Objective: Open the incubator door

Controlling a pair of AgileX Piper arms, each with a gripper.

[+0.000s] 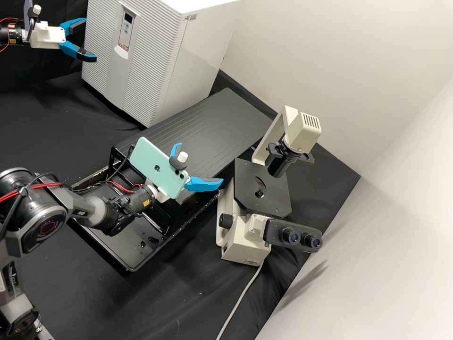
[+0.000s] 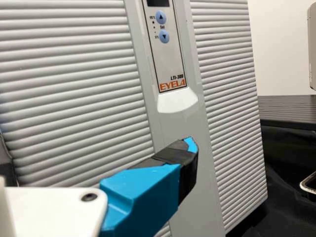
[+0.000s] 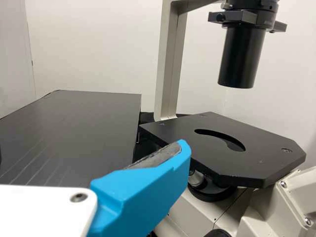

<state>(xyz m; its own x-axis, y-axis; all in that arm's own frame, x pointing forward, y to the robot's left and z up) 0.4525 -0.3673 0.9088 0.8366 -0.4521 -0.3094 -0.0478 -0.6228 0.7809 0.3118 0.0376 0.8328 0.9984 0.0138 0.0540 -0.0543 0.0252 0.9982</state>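
Left white gripper (image 1: 91,39), blue jaws apart, near the free side of the ribbed light-grey door (image 1: 153,52), shut on the boxy incubator (image 1: 205,52). A shallow or off-line bite could slip off the edge. Right white gripper (image 1: 200,164), jaws apart, beside the cream-and-black microscope (image 1: 262,189).

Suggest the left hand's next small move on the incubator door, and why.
I'd probably ease the left hand, fingers open, toward the side edge of the door nearest it. The door looks shut, and the hand is beside that edge with its fingers apart and nothing between them, so it seems lined up but without a grip.
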